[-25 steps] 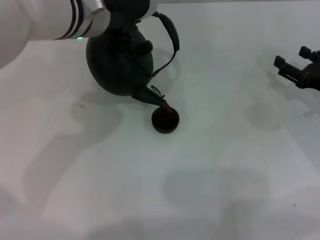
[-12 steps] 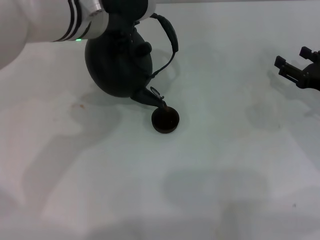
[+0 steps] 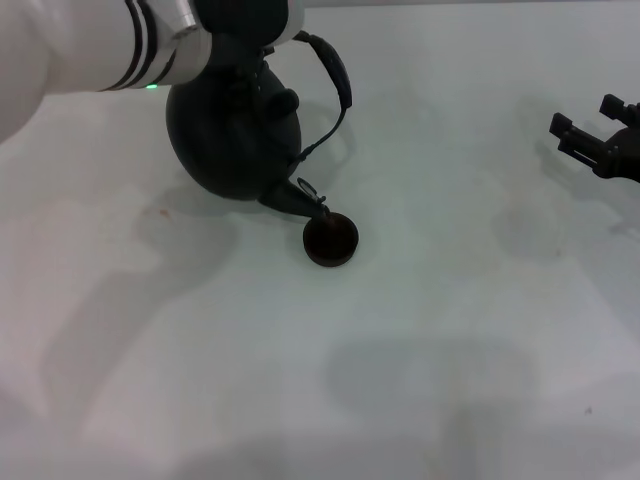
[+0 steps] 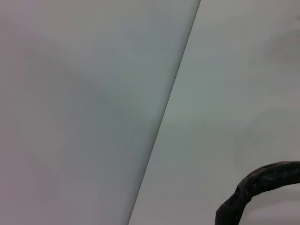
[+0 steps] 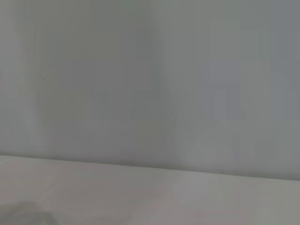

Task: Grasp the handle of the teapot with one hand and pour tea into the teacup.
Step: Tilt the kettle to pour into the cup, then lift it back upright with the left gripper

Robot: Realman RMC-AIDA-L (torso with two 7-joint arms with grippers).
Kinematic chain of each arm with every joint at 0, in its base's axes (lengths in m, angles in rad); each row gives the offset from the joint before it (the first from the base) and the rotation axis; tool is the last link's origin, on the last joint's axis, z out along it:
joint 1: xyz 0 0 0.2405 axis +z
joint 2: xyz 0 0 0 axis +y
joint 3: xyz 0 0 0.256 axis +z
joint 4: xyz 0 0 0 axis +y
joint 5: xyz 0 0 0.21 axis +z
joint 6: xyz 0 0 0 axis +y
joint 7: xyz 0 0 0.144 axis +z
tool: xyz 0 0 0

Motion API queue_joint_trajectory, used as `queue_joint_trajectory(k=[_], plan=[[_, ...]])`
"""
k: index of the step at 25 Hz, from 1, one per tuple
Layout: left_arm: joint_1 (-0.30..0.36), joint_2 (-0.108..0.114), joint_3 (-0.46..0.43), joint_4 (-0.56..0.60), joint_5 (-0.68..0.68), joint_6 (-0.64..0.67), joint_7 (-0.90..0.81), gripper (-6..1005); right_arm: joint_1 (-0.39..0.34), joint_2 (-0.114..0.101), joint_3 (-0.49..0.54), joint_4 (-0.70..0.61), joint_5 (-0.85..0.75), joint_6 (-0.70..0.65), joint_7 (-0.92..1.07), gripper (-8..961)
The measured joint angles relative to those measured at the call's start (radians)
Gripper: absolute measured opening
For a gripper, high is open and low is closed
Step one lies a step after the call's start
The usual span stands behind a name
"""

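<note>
In the head view the black round teapot [image 3: 232, 130] is held off the table and tilted, its short spout [image 3: 300, 198] pointing down over the rim of the small dark teacup [image 3: 330, 240]. The arched handle [image 3: 343, 85] curves out on the pot's right side. My left gripper [image 3: 283, 32] is at the top of the handle, shut on it, with the fingers mostly hidden by the wrist. The left wrist view shows a wrapped piece of the handle [image 4: 262, 183]. My right gripper [image 3: 584, 114] is parked open at the far right edge.
The white table [image 3: 420, 340] carries shadows and a faint stain [image 3: 152, 210] left of the pot. The left wrist view shows the table's edge [image 4: 164, 117] against a pale wall. The right wrist view shows only a pale blank surface.
The teapot and my left arm have shifted slightly down and to the left, the spout staying over the teacup's rim. The right arm has not moved.
</note>
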Motion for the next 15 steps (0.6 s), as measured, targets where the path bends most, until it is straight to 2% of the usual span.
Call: queue_joint_trajectory(k=[9, 15], plan=[[0.033, -0.005, -0.027, 0.006, -0.002, -0.029, -0.037, 107, -0.004, -0.001, 0.000, 0.000, 0.000, 0.000, 0.000, 845], [0.075, -0.006, -0.067, 0.076, -0.012, -0.032, -0.226, 107, -0.004, -0.001, 0.000, -0.001, 0.000, -0.010, 0.007, 845]])
